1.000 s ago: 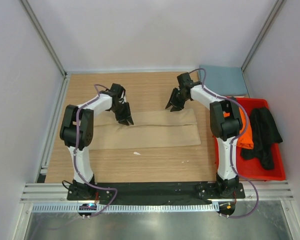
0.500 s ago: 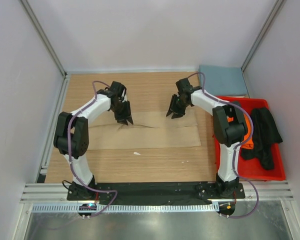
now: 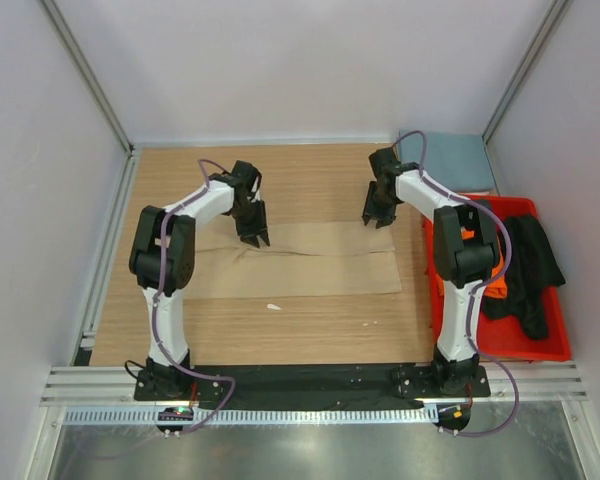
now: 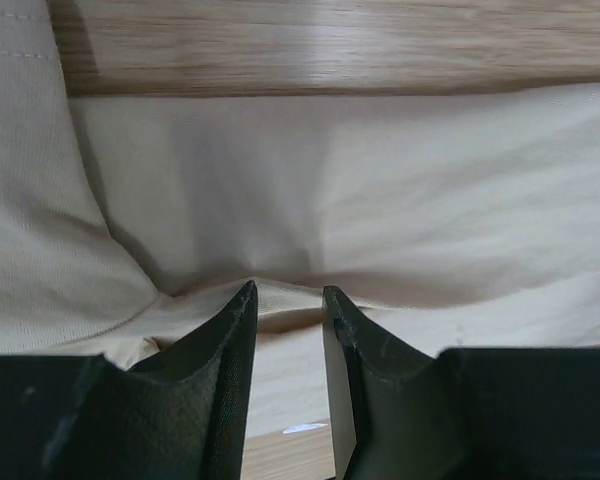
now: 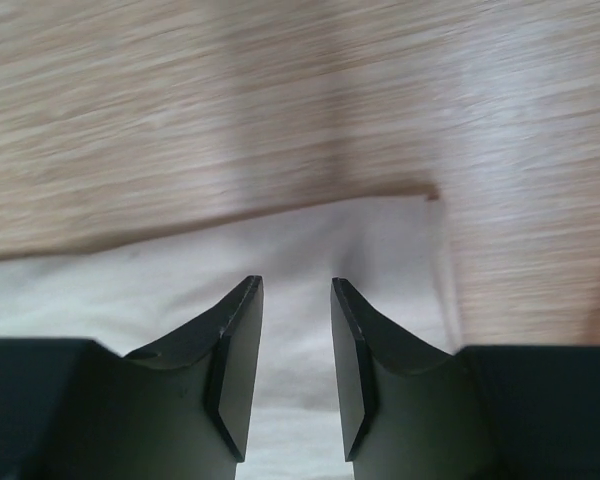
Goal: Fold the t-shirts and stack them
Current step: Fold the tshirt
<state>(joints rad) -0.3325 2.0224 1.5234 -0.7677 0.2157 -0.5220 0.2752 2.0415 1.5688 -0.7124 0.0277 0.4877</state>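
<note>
The tan-beige t-shirt (image 3: 300, 262) lies folded in a long strip across the table. My left gripper (image 3: 253, 238) is down on its far left part, jaws a narrow gap apart. In the left wrist view its fingertips (image 4: 242, 297) press into the tan cloth (image 4: 380, 200), and a small ridge is bunched between them. My right gripper (image 3: 377, 218) is over the shirt's far right corner (image 5: 400, 215), jaws apart and empty. The slate blue-grey shirt (image 3: 448, 160) lies folded at the back right. The orange shirt (image 3: 492, 268) and the black shirt (image 3: 528, 270) lie in the bin.
The red plastic bin (image 3: 500, 345) stands at the right edge of the table beside the right arm. A small white speck (image 3: 273, 306) lies on the wood in front of the tan shirt. Grey walls close off the left, back and right.
My right gripper has moved right and back to the tan shirt's far right corner. My left gripper has barely moved along the shirt's far edge. Wrinkles have appeared by the left gripper.
</note>
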